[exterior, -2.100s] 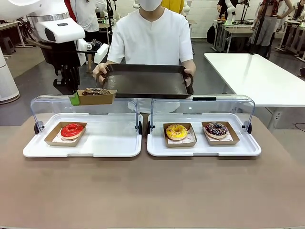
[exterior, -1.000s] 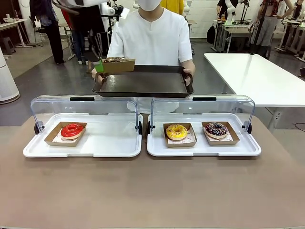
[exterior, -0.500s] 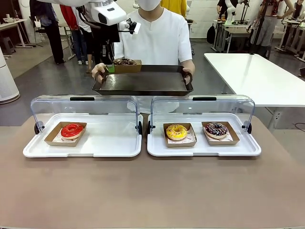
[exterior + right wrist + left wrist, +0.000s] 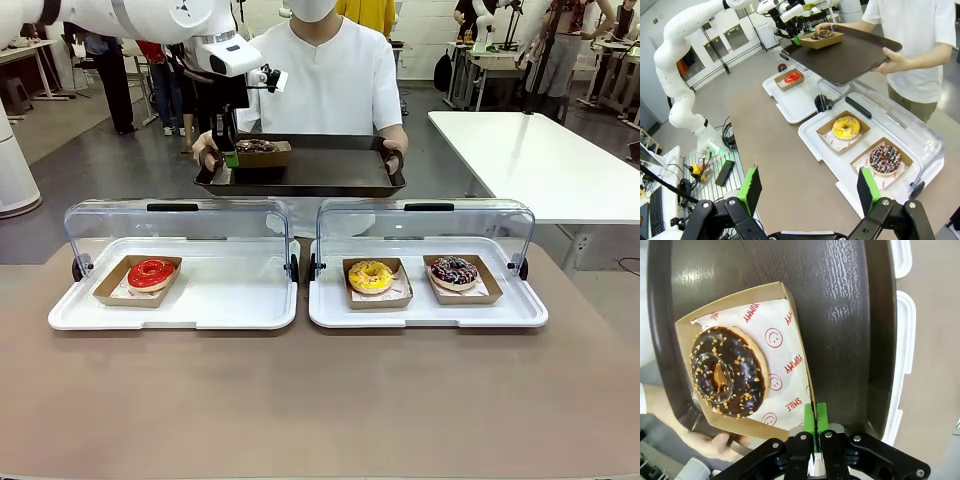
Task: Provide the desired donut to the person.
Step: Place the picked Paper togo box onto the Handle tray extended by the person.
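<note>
Chocolate donut (image 4: pixel 729 371) in its paper box (image 4: pixel 785 347) is sitting upper left in the front view, seemingly down on the person's (image 4: pixel 320 80) serving tray (image 4: pixel 320 172). Left gripper (image 4: pixel 814 412) is pinching the box rim, nearly closed, so only letting go is remaining; right gripper (image 4: pixel 807 187) is hanging wide open, empty.

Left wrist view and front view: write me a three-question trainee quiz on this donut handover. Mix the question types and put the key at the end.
1. True or false: the chocolate donut lies in a white display case.
2. The left gripper is shut on: A the donut's cardboard tray; B the red donut; C a case lid.
3. Fill in: the right gripper has its jaws ____.

Key: 1 false, it sits in its cardboard tray on the brown serving tray. 2 A. 3 open.
</note>
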You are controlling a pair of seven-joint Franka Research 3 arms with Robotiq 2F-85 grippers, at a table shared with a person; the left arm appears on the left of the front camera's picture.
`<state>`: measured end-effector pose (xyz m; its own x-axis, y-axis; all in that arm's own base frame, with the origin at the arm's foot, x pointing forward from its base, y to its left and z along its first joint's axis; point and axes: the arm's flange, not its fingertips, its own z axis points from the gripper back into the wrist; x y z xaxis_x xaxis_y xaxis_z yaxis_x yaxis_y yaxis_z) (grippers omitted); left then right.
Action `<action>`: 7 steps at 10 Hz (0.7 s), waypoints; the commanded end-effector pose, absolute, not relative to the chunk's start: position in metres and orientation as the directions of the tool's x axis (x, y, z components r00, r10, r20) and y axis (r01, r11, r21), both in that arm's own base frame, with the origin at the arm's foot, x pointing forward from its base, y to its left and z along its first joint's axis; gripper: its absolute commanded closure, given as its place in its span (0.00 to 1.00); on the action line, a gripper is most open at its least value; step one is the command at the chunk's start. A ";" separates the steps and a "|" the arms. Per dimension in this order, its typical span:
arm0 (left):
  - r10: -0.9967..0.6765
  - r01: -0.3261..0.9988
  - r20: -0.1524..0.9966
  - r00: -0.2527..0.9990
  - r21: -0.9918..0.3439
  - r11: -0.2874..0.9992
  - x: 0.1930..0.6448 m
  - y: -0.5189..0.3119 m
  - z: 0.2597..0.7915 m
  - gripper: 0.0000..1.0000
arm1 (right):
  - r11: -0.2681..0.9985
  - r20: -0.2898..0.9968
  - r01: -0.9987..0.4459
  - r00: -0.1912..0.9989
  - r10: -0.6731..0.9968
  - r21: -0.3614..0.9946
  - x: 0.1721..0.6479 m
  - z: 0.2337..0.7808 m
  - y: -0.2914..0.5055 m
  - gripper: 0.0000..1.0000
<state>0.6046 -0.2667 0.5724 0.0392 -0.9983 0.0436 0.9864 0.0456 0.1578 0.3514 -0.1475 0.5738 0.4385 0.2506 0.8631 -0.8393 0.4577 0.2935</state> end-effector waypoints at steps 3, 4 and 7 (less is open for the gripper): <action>-0.998 0.995 0.058 -0.003 0.096 0.002 0.618 -0.267 0.569 0.99 | 0.447 0.873 -0.846 0.426 0.238 0.291 0.352 0.573 -0.147 0.00; -0.998 0.996 0.056 0.000 0.091 0.006 0.619 -0.268 0.569 0.39 | 0.447 0.873 -0.846 0.426 0.238 0.291 0.352 0.573 -0.147 0.00; -0.999 0.996 0.049 0.002 0.089 0.006 0.618 -0.267 0.569 0.36 | 0.447 0.873 -0.846 0.426 0.238 0.291 0.352 0.573 -0.147 0.00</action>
